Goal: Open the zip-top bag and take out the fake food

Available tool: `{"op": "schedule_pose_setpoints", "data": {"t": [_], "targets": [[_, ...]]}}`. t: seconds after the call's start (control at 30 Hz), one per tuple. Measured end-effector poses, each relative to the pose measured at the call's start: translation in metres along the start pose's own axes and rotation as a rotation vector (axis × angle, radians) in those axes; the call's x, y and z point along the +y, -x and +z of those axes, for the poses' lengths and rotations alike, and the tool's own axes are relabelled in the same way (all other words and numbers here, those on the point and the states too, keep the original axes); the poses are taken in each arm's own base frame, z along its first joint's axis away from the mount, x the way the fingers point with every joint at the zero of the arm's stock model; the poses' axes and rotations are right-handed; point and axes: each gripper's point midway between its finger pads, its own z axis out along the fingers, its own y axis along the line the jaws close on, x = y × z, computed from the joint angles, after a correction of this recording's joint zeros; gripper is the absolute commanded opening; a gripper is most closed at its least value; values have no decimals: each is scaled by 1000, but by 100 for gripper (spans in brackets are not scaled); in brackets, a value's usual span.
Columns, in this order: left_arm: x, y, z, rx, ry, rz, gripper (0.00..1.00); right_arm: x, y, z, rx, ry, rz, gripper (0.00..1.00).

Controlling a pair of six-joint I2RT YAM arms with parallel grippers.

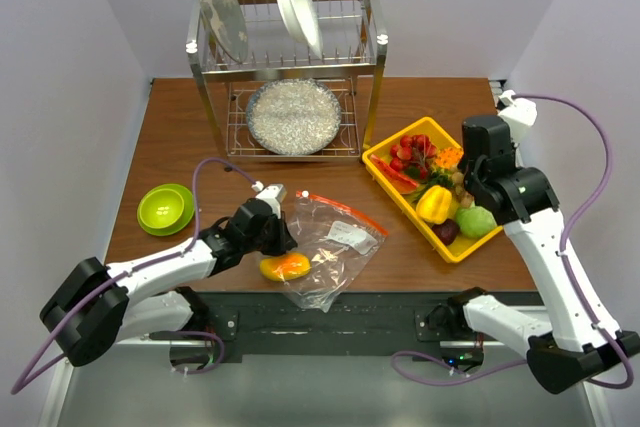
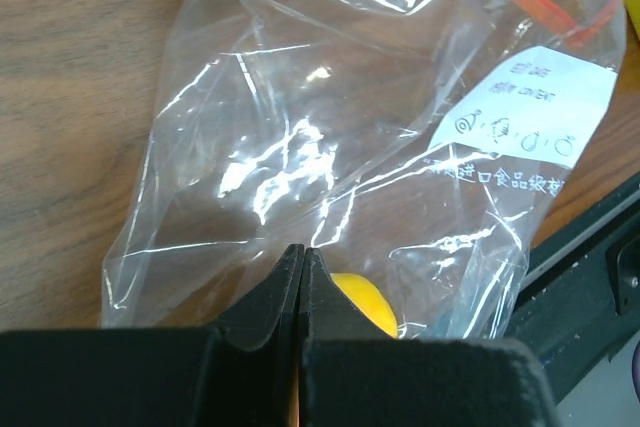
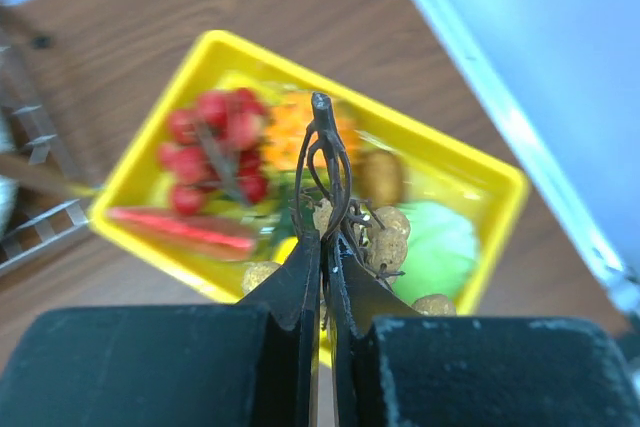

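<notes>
Right gripper [image 3: 325,237] clamps the brown-ball cluster [image 3: 385,237] by its thin stem above the yellow tray [image 3: 480,172]; that stem could slip. Left gripper [image 2: 302,252], closed, meets the zip-top bag [image 2: 300,97], 1 mango [image 2: 365,302] inside it near the edge of the table [image 1: 170,147].

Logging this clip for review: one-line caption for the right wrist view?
Right gripper shut on the stem of the brown-ball cluster, above the yellow tray.

We counted one zip-top bag [image 1: 335,237], one mango [image 1: 284,267] inside it, one yellow tray [image 1: 408,205] on the right, one green bowl [image 1: 166,208] on the left, one dish rack [image 1: 290,69] at the far side, one cluster of brown balls [image 3: 388,237], and two pincers: left pincer [image 2: 302,249], right pincer [image 3: 323,239].
</notes>
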Motion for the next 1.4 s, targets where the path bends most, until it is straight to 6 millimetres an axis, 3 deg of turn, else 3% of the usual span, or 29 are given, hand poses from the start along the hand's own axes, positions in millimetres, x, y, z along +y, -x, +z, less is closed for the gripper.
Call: {"op": "schedule_pose_setpoints", "data": {"t": [0.2, 0.5, 0.63, 0.73, 0.9, 1.17, 1.4], "targets": [[-9, 0, 0, 6, -50, 23, 0, -20, -26, 16, 104, -139, -119, 0], [-13, -1, -1, 17, -75, 29, 0, -25, -84, 81, 343, -261, -279, 1], [-14, -1, -1, 15, -77, 35, 0, -20, -99, 106, 400, -261, -299, 13], [-14, 0, -1, 11, -80, 37, 0, -14, -105, 116, 419, -247, -307, 17], [-16, 2, -1, 4, -85, 37, 0, -7, -114, 127, 449, -235, -327, 34], [-16, 3, -1, 1, -88, 37, 0, -4, -115, 131, 460, -214, -337, 54], [-16, 2, 0, 2, -87, 37, 0, 13, -104, 137, 450, -154, -317, 59]]}}
